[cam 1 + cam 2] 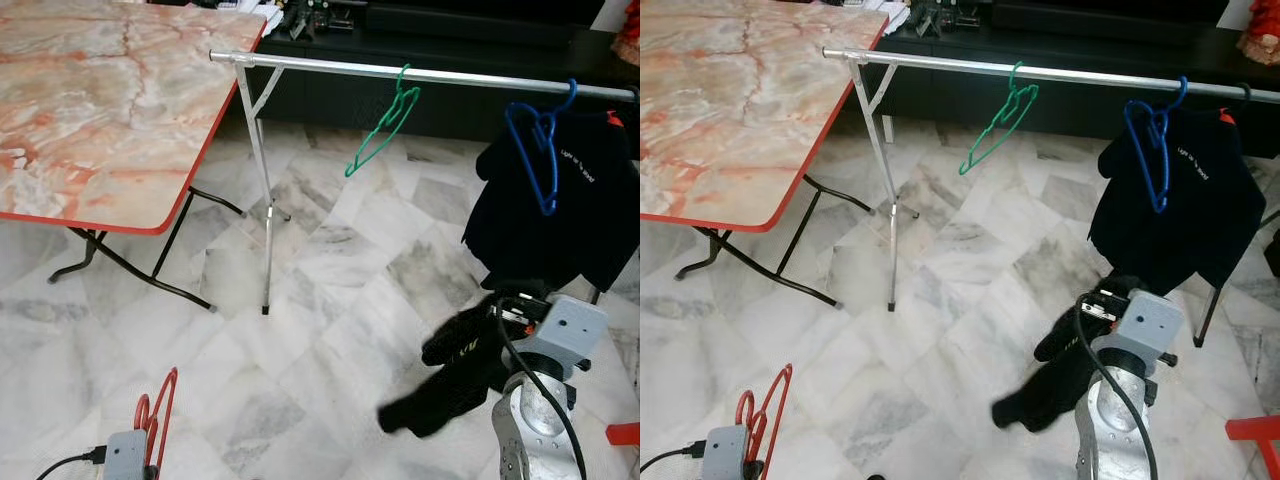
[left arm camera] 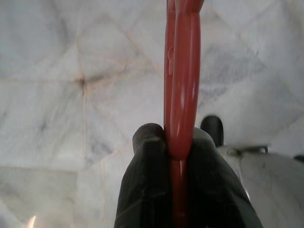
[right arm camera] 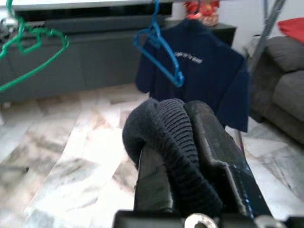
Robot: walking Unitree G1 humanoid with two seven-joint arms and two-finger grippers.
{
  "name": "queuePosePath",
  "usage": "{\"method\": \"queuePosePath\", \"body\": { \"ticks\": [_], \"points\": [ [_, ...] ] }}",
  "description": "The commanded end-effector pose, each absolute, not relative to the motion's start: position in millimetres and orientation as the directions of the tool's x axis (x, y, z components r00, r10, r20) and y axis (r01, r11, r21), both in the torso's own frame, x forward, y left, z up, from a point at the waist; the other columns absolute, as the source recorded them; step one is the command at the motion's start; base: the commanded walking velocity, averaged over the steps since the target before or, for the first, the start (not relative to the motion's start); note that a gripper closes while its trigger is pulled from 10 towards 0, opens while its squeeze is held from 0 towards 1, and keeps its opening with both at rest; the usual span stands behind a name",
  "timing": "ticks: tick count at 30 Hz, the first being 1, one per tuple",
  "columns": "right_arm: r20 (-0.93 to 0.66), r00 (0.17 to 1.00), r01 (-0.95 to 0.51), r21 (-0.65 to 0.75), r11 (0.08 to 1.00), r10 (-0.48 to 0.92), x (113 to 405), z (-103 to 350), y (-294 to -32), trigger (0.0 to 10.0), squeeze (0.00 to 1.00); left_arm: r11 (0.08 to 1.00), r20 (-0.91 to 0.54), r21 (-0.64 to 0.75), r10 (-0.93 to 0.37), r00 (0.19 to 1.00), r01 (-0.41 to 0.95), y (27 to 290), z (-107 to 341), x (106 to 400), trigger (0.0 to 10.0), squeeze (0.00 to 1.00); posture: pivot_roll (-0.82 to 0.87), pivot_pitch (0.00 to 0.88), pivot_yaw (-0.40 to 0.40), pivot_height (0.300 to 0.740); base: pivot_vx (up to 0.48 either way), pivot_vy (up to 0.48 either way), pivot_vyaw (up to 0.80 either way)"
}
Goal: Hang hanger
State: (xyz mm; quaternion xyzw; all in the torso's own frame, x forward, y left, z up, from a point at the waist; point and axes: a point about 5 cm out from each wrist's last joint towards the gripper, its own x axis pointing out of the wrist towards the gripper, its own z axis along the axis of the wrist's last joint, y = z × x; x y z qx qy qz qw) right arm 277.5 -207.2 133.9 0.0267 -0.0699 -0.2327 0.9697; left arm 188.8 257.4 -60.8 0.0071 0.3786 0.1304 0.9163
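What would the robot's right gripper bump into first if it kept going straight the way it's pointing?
Probably the blue hanger on the rail, with the dark shirt just behind it. The right gripper, shut on a black garment, points toward them in its wrist view; depth is hard to judge.

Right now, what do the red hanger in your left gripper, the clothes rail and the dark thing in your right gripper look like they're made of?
The red hanger looks like glossy moulded plastic: smooth, with bright highlights. The clothes rail seems bare metal, silvery and slightly reflective, probably steel or aluminium. The dark garment is soft fabric, with a ribbed knit edge where the right gripper pinches it. The left gripper clamps the hanger.
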Motion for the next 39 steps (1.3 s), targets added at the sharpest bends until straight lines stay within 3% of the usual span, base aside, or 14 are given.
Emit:
{"method": "queuePosePath", "body": {
  "ticks": [1, 10, 39],
  "points": [
    [0.143, 0.874, 0.461, 0.066, 0.885, -0.465, 274, 139, -207, 10.0, 0.00, 0.965, -0.732, 0.133, 0.250, 0.633, -0.226, 255, -71, 172, 10.0, 0.00, 0.01, 0.126, -0.045, 0.740, 0.000, 0.000, 0.00],
    [0.118, 0.875, 0.459, 0.107, 0.882, -0.470, 280, 136, -204, 10.0, 0.00, 0.967, -0.735, 0.103, 0.232, 0.637, -0.233, 247, -74, 171, 10.0, 0.00, 0.02, 0.085, -0.052, 0.740, 0.000, 0.000, 0.00],
    [0.101, 0.897, 0.420, 0.116, 0.900, -0.431, 289, 134, -191, 10.0, 0.00, 0.969, -0.750, 0.114, 0.229, 0.621, -0.220, 246, -76, 169, 10.0, 0.00, 0.02, 0.010, -0.038, 0.740, 0.000, 0.480, 0.00]
  ]
}}
